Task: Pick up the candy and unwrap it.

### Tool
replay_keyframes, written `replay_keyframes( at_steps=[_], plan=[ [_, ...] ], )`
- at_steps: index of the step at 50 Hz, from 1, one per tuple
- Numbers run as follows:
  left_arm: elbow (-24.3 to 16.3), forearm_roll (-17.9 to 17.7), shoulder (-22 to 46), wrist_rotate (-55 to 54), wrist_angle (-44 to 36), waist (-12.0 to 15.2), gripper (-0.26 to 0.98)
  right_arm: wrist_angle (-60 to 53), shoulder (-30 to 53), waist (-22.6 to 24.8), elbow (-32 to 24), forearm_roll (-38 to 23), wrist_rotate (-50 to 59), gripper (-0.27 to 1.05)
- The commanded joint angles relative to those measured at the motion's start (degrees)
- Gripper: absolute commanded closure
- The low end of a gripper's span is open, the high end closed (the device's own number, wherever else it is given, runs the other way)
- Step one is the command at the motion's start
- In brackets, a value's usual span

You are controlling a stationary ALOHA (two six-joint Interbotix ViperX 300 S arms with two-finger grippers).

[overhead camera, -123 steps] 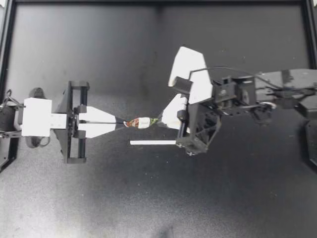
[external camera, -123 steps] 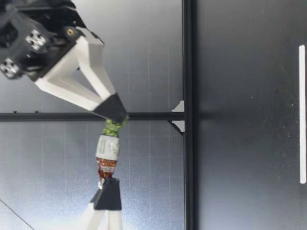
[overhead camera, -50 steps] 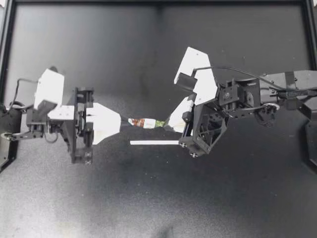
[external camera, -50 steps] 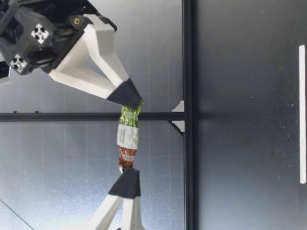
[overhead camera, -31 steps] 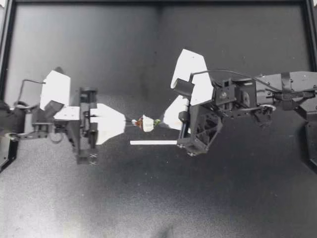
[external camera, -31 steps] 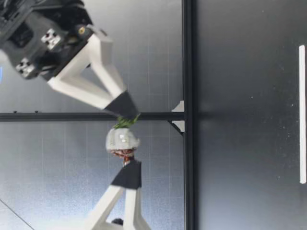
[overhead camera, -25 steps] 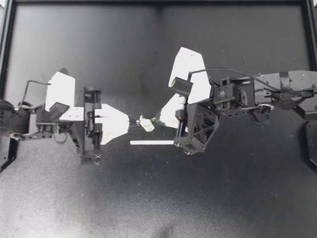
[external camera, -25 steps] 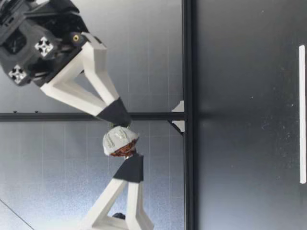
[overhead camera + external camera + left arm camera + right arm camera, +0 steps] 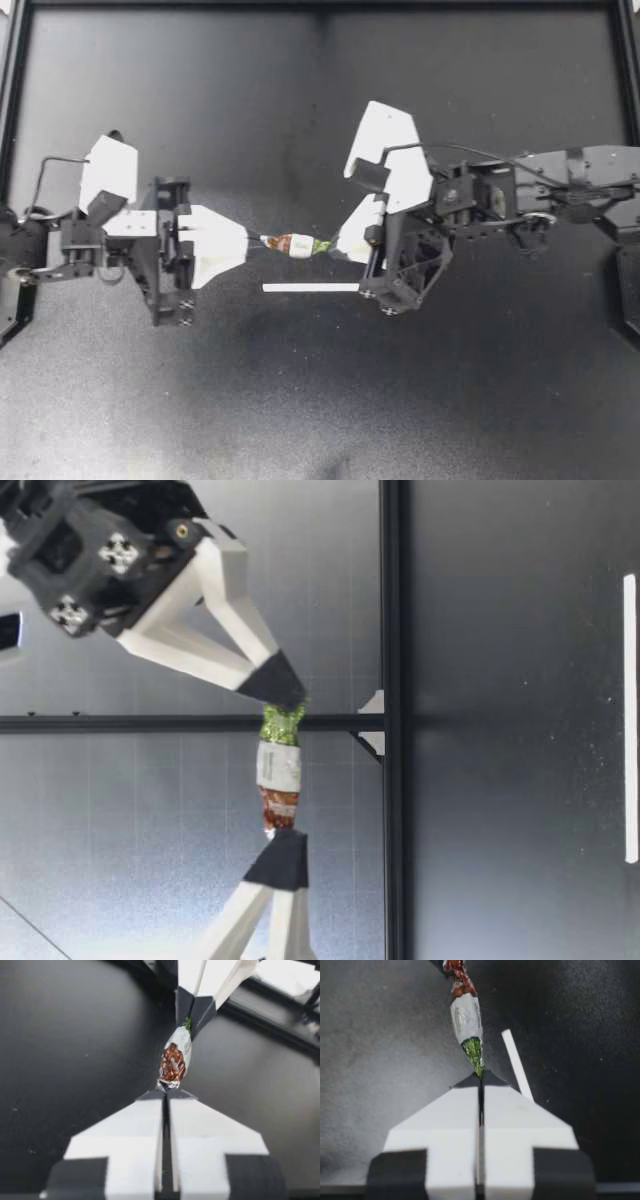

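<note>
Candy [image 9: 295,244] hangs over middle of table [image 9: 200,400], ends pinched by left gripper [image 9: 252,241] and right gripper [image 9: 334,247].

The candy [image 9: 295,243] wrapper looks like crinkly foil, pretty shiny: coppery at one end, glittery green at the other, with a smoother white band in the middle. Left claw [image 9: 262,241] and right claw [image 9: 331,245] are matt white plastic with matt black tips. The desk [image 9: 300,400] is matt black and faintly grainy. The white strip [image 9: 310,287] looks flat and dull.

Red, white, green candy [image 9: 293,244]
</note>
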Motion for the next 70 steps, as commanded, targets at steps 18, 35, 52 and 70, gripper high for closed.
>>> replay_keyframes(
  at_steps=[18,35,52,70],
  plan=[
    [-4.66,-0.09,3.69,-8.00,-0.35,0.26,0.90,1.32,2.37,0.00,-5.45,0.18,0.18,0.95],
    [-0.09,-0.18,-1.23,-11.25,-0.88,0.53,0.90,4.92,-0.35,-0.09,-3.16,0.18,0.97,0.95],
    [-3.78,-0.09,1.93,-10.72,-1.67,0.53,0.90,1.32,1.05,0.00,-5.10,-0.18,0.79,0.95],
    [-5.62,0.35,5.10,-10.37,-2.90,0.53,0.90,2.64,0.70,0.00,-4.75,-0.53,0.44,0.95]
  ],
)
